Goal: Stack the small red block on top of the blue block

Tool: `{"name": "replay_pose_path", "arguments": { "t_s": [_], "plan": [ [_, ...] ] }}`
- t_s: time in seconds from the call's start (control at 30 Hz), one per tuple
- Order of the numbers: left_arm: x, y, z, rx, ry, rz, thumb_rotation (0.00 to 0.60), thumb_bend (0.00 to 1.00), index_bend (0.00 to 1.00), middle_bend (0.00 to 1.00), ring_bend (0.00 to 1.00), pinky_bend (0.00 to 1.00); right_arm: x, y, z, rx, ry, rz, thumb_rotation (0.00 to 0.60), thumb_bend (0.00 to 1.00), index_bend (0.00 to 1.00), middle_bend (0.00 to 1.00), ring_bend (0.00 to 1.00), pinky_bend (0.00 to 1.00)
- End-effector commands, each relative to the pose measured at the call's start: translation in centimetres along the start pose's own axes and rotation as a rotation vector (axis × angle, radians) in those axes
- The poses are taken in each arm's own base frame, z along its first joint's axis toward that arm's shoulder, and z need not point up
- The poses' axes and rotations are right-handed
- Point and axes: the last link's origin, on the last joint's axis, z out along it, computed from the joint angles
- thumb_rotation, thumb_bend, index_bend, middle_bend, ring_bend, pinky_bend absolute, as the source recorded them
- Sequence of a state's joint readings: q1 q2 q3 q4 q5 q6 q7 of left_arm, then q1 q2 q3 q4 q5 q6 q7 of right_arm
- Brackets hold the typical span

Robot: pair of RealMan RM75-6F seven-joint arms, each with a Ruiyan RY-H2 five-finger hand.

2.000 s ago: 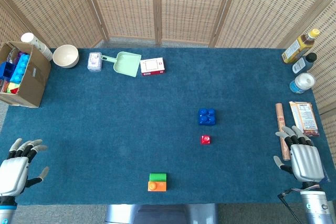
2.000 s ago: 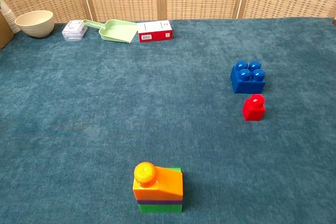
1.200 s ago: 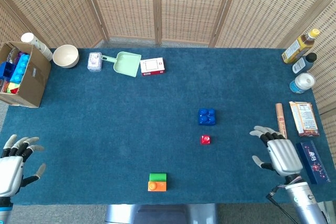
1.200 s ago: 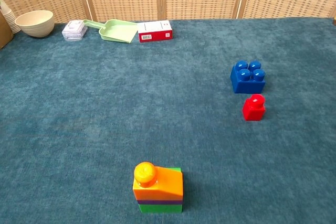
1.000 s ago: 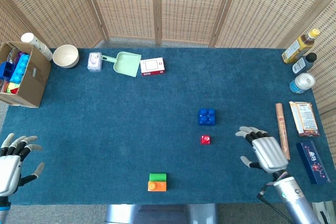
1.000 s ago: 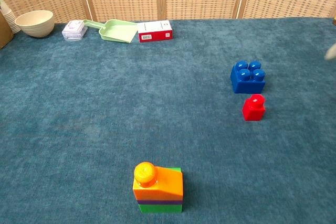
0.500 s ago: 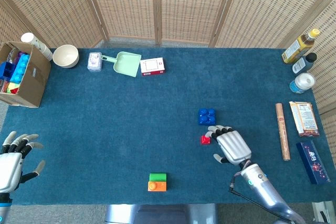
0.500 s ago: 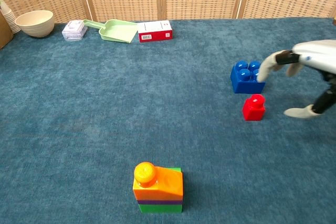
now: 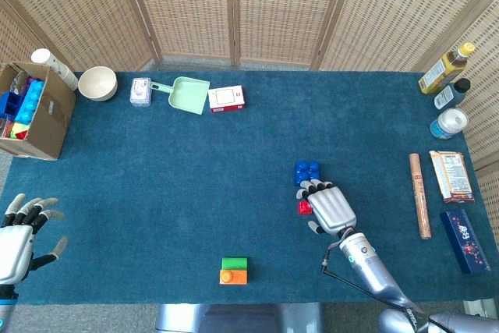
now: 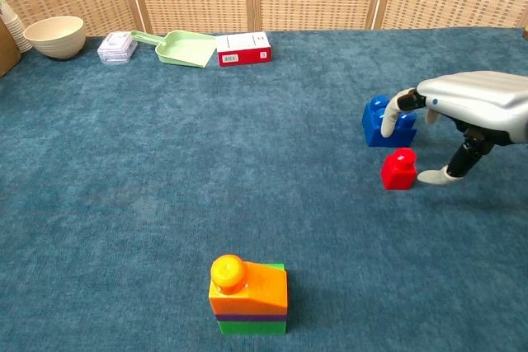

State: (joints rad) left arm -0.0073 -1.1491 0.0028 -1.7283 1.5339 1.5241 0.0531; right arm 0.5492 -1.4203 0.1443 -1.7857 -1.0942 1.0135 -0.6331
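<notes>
Under right hand (image 10: 462,117), fingers spread, gripping nothing: small red block (image 10: 398,169); blue block (image 10: 381,125) just beyond fingertips.

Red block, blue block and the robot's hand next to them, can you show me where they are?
small red block (image 10: 398,169), chest view, its front face.
blue block (image 10: 378,124), chest view, its visible left side.
right hand (image 10: 462,113), chest view, the silver back of the hand.

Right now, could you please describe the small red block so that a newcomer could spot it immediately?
On the blue carpeted table, look right of centre, under the right hand. The small red block sits just nearer than the blue block: smaller, red, with one stud.
</notes>
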Motion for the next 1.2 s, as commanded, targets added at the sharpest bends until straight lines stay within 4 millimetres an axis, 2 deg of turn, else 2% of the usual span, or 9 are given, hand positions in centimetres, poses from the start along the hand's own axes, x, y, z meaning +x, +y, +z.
{"name": "replay_pose_path", "arguments": {
  "t_s": [0.03, 0.8, 1.2],
  "plan": [
    [0.0, -0.1, 0.0, 0.000, 0.000, 0.000, 0.600, 0.36, 0.40, 0.26, 0.19, 0.03, -0.1, -0.2, 0.4, -0.007, -0.003, -0.008, 0.600, 0.23, 0.31, 0.21, 0.17, 0.30],
    [0.0, -0.8, -0.2, 0.007, 0.008, -0.012, 0.600, 0.37, 0.40, 0.26, 0.19, 0.03, -1.8, -0.4, 2.1, -0.035, -0.049, -0.033, 0.600, 0.23, 0.32, 0.21, 0.17, 0.30],
    [0.0, -1.1, -0.4, 0.012, 0.014, -0.017, 0.600, 0.37, 0.40, 0.26, 0.19, 0.03, -2.5, 0.1, 2.6, -0.061, -0.068, -0.039, 0.600, 0.23, 0.37, 0.21, 0.19, 0.32]
  ]
}}
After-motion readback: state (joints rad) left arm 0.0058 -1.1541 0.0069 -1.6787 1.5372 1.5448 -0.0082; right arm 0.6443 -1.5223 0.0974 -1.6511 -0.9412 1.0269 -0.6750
